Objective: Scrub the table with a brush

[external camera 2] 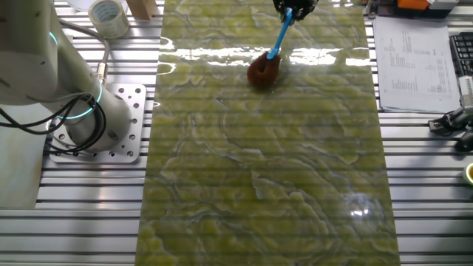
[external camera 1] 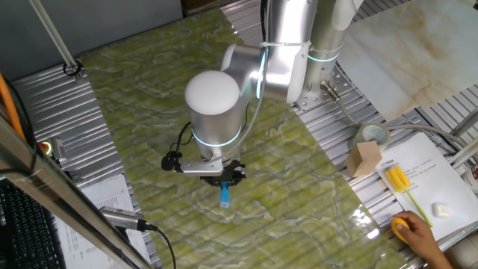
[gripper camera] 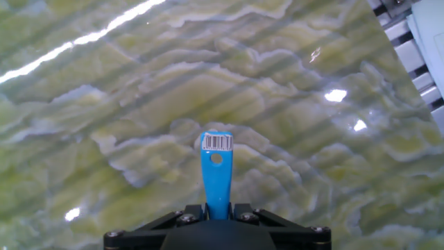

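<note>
From my remote station I inspect the scene left to right. At the left of one fixed view lie ribbed grey metal rails (external camera 1: 56,112) and printed sheets, none of them in play. Centre frame, the silver arm with its white domed joint (external camera 1: 213,93) hangs over the long, glossy table of wavy yellow-green marbling (external camera 1: 149,97), and the black two-finger gripper (external camera 1: 223,174) points down at it. The claw is pinching the thin light-blue plastic handle of the small brush (external camera 2: 270,58); the hand view shows the handle end, barcode sticker uppermost, rising from between the closed jaws. In the other fixed view the handle slants down from the claw to the round reddish-brown tuft, which rests on the table near its glare-streaked end. I judge the slant deliberate: it lets the bristles bear on the surface while the fingers stay apart from it. The grip sits high on the handle, so I expect some flex under load. To the right, off the marbled surface, stand a roll of tape (external camera 1: 371,135), a small cardboard block (external camera 1: 365,158), a yellow long-handled tool (external camera 1: 399,181) on paper, and a person's hand (external camera 1: 418,233) at the lower edge, well apart from the brush. Scrubbing appears under way, with most of the table yet uncovered.
</note>
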Controlling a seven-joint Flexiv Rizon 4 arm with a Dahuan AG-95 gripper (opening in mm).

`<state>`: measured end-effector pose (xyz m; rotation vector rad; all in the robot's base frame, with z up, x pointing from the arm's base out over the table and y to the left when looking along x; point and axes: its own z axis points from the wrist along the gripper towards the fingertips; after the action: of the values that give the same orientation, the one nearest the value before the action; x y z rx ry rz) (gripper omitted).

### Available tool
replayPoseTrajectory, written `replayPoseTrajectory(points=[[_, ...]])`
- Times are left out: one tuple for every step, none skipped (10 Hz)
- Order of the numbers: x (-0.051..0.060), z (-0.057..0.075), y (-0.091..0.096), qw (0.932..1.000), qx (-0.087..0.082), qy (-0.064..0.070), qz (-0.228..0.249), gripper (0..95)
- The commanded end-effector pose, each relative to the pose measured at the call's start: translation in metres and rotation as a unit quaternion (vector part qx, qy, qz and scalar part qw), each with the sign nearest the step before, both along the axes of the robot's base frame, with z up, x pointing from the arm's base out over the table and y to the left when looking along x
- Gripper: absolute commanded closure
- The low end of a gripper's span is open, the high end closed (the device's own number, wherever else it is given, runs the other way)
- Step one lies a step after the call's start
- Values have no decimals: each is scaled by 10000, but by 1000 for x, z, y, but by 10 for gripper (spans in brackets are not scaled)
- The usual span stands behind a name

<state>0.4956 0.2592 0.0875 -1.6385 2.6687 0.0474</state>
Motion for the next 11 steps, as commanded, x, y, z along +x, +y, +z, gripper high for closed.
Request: replayPoseTrajectory(points=[[9, 0, -3, 9975, -218, -44, 664, 950], [13, -1, -7, 9964, -212, -49, 816, 950], [17, -4, -10, 9955, -170, -56, 928, 950], [19, -8, -13, 9943, -118, -59, 1058, 950], [23, -12, -16, 9919, -57, -39, 1270, 950], [24, -14, -17, 9900, 85, 48, 1404, 950], [23, -14, -17, 9895, 188, 120, 1427, 950], [23, -14, -17, 9895, 235, 158, 1416, 950], [20, -15, -17, 9895, 334, 253, 1383, 950], [18, -16, -17, 9901, 405, 298, 1311, 950], [16, -16, -17, 9906, 480, 326, 1236, 950]])
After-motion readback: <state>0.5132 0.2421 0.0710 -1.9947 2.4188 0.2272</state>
